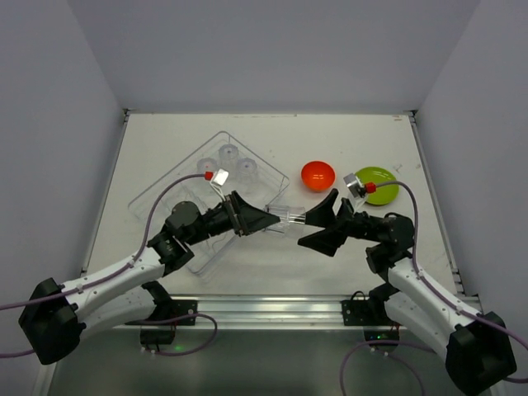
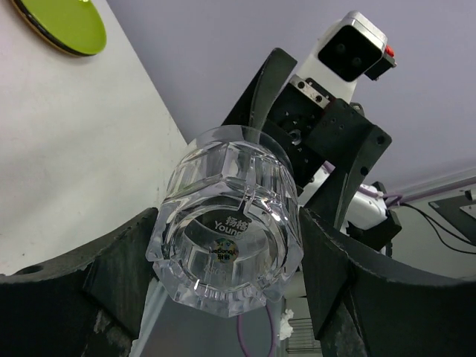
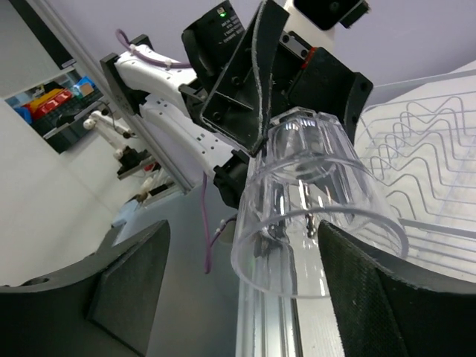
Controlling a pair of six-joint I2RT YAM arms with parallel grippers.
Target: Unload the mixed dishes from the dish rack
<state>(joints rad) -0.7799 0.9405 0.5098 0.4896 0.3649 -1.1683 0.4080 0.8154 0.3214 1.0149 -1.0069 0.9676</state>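
Observation:
My left gripper is shut on a clear tumbler and holds it sideways in the air between the arms. In the left wrist view its thick base sits between my fingers. My right gripper is open, with its right finger in line with the tumbler's mouth and its left finger outside the rim. The right pad is close to the glass and the left pad is well apart. The see-through dish rack holds three more tumblers. The orange-red bowl and the lime-green plate sit on the table to the right.
The rack's wire ridges show behind the tumbler in the right wrist view. The green plate shows at the top left of the left wrist view. The table's metal front rail runs along the near edge.

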